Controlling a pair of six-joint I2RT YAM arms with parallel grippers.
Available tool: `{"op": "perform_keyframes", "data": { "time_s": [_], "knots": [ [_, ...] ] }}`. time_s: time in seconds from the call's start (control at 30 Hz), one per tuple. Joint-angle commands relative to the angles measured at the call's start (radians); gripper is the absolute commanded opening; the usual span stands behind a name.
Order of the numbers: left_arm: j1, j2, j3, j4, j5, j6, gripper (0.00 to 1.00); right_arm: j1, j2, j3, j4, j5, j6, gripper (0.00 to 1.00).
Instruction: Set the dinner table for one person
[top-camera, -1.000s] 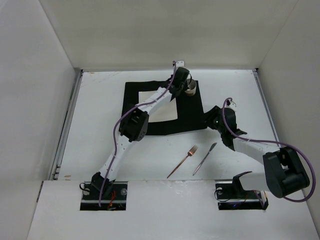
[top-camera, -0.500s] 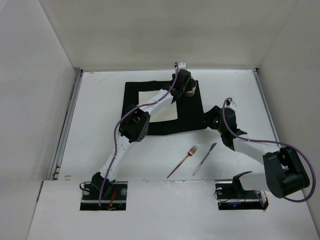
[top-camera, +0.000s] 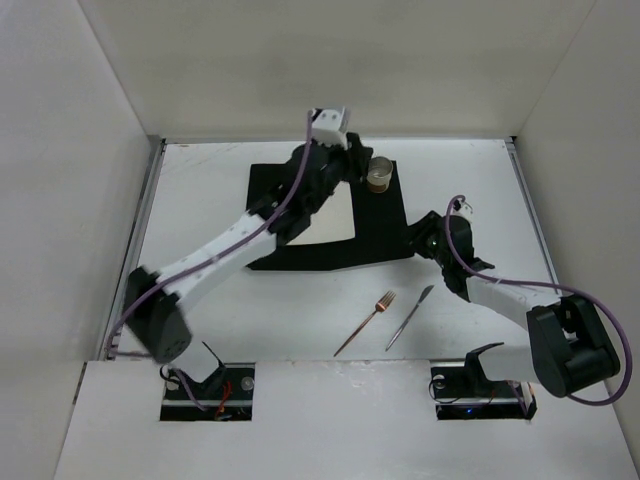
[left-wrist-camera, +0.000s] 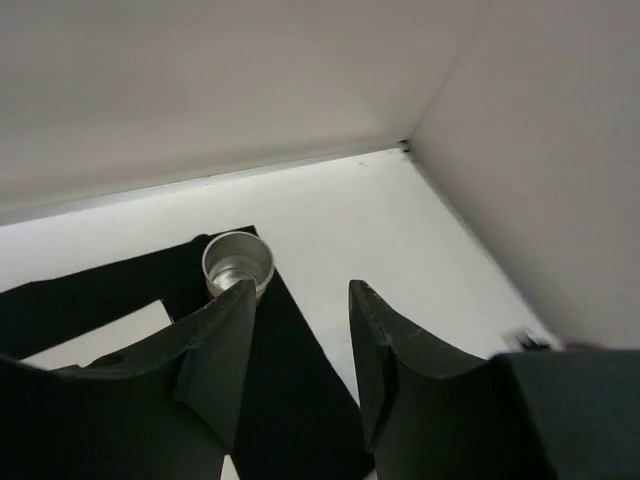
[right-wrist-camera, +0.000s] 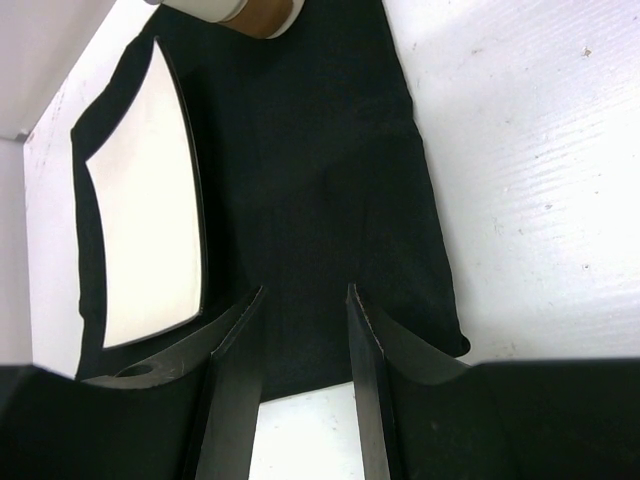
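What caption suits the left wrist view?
Open left tool above the black mat, metal cup standing on its far corner.

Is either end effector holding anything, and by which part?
Nothing is held. The left end effector is open, with the cup standing free beyond it; the right end effector is open over the black mat.

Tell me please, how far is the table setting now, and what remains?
Partly done: the white plate lies on the black mat, and the cup stands free on its far right corner. In hand: nothing; the left gripper is open near the cup, the right gripper open at the mat's right edge. Left: the fork and knife lie on the dinner table, off the mat.
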Motion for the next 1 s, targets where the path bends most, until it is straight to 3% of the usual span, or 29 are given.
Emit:
{"op": "perform_keyframes", "data": {
  "time_s": [0.0, 0.17, 0.3, 0.6, 0.97],
  "knots": [
    [-0.065, -0.224, -0.312, 0.073, 0.000, 0.055, 0.37, 0.003, -0.036, -0.003, 0.039, 0.009, 0.002, 0.43],
    [-0.232, -0.525, -0.762, -0.027, -0.050, 0.011, 0.34, 0.003, -0.033, -0.005, 0.047, 0.014, 0.002, 0.43],
    [-0.374, -0.635, -0.922, -0.148, -0.140, -0.098, 0.38, -0.002, -0.042, -0.017, 0.062, 0.014, 0.003, 0.43],
    [-0.536, -0.540, -0.971, -0.134, -0.115, -0.160, 0.39, 0.001, -0.038, -0.017, 0.067, 0.021, 0.000, 0.43],
    [-0.573, -0.356, -0.922, -0.004, -0.077, -0.163, 0.41, 0.003, -0.010, -0.006, 0.067, 0.011, -0.005, 0.43]
  ]
}}
